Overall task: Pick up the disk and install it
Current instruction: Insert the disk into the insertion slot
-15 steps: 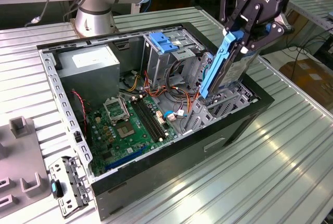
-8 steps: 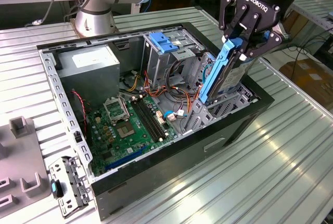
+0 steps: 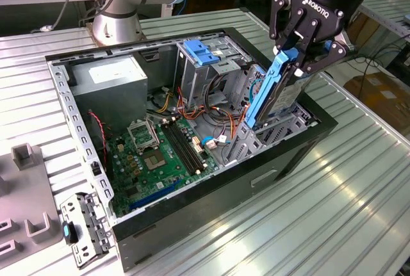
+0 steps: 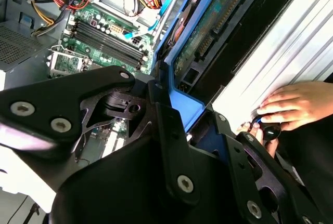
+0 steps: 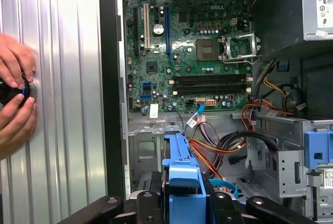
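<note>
Exterior view: our hand [image 3: 300, 57] is clamped on the upper end of the disk [image 3: 272, 97]. The disk hangs tilted, its lower end at the mouth of the drive cage [image 3: 288, 125] in the corner of the open computer case [image 3: 192, 202]. To seat it well, we judge the blue rails must meet the cage's guides squarely, clear of the orange cables [image 3: 224, 119] nearby, with gentle pressure.

The disk [image 3: 286, 93] is held up on its thin edge and tipped a little, with its top end gripped by the hand [image 3: 301, 55]. It is dark grey, with a bright blue rail along its side. Its low end is set inside the open computer case [image 3: 211, 205], near the corner on the exterior view's right.
</note>
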